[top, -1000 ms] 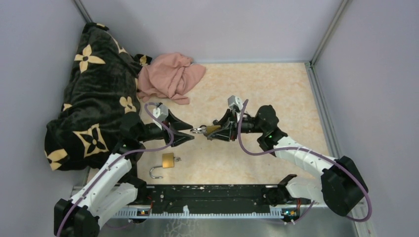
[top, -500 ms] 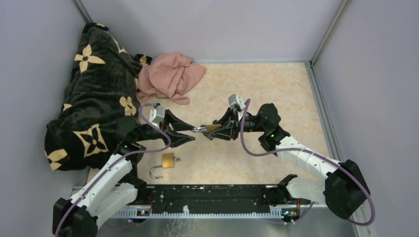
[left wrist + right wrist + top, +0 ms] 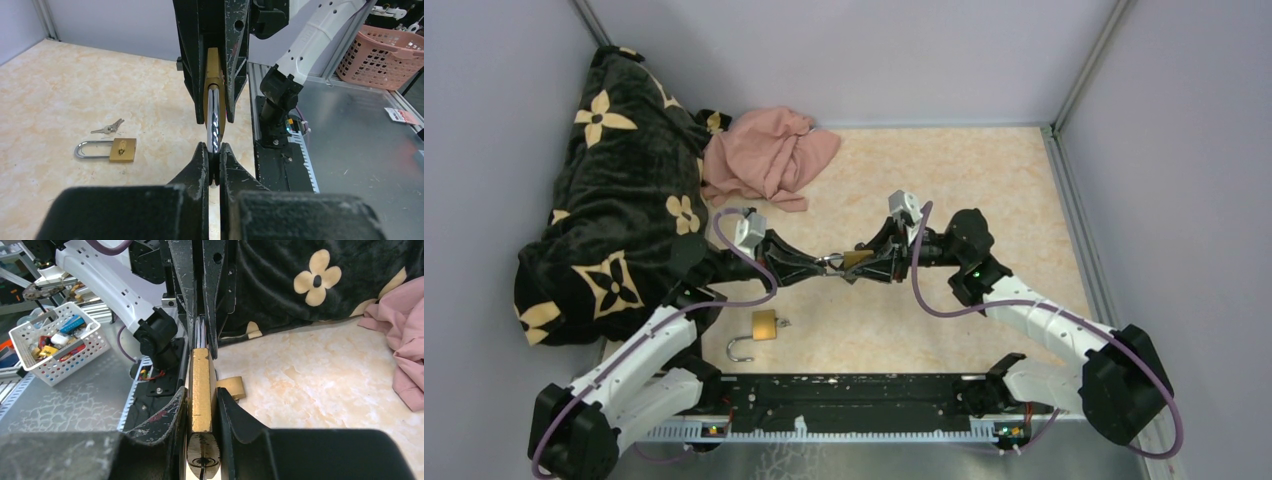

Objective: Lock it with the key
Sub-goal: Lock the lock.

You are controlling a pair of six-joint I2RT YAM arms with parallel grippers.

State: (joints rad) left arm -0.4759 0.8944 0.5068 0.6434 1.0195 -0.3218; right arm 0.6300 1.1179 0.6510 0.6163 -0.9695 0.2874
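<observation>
The two arms meet above the middle of the desk (image 3: 984,180), and both hold the same brass padlock (image 3: 856,260) in the air between them. The right claw (image 3: 852,266) is narrowed around the padlock's body, one finger (image 3: 176,410) flat against each broad face. The keyhole end points back toward the right wrist. The padlock's silver shackle (image 3: 214,120) sticks out toward the left arm. The left claw (image 3: 214,150) is pinched all the way down on the shackle, its two fingertips (image 3: 200,160) pressed on either side of the steel loop. In the overhead view the two claws stand tip to tip in a nearly straight line that runs across the desk from left to right.

A second padlock (image 3: 764,325) lies flat on the desk near the near edge, left of centre and just in front of the left arm. Its shackle points toward the near left corner, and it is open. A small bunch of keys (image 3: 107,128) lies just beside it on the desk, and neither claw touches them.

A black blanket with cream flowers (image 3: 614,190) is heaped along the left edge. A crumpled pink cloth (image 3: 769,155) lies next to it by the far edge, well apart from both padlocks.
</observation>
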